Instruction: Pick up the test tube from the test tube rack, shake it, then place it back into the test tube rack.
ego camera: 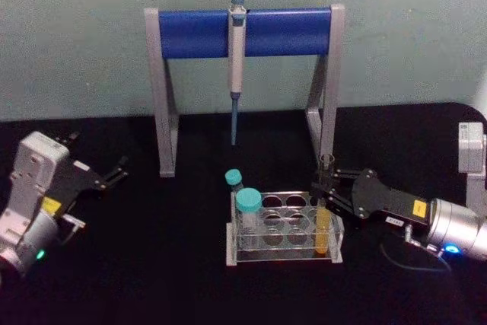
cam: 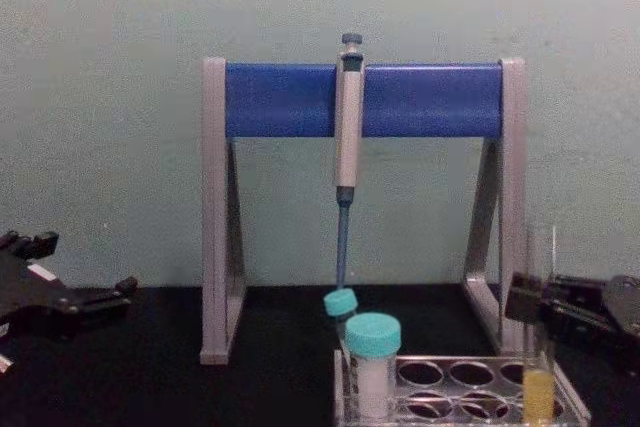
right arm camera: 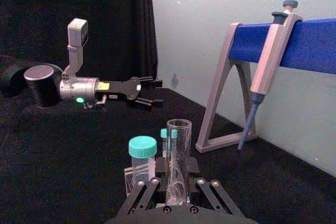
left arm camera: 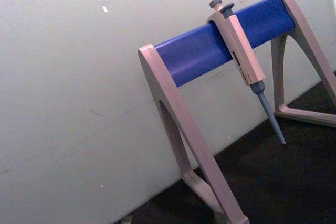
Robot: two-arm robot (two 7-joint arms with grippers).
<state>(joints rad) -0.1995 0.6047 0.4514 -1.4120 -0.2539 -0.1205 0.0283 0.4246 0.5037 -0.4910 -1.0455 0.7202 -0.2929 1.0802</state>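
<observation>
one tube matters: we close our right gripper [ego camera: 326, 188] on the test tube [ego camera: 325, 222], lower right, seated in the test tube rack [ego camera: 285, 258]. left gripper [ego camera: 114, 175] idles open. tilting could snag the hole.

Support surface — a black tabletop [ego camera: 152, 264] spanning the lower half of the head view, meeting a pale wall behind.

Standing directly on it:
- test tube rack [ego camera: 285, 245], clear plastic, lower centre of frame, round holes in its top plate.
- Pipette stand [ego camera: 163, 97], grey legs with a blue crossbar, upper centre — both feet planted on the tabletop behind the rack, one at centre left, one at centre right.
</observation>
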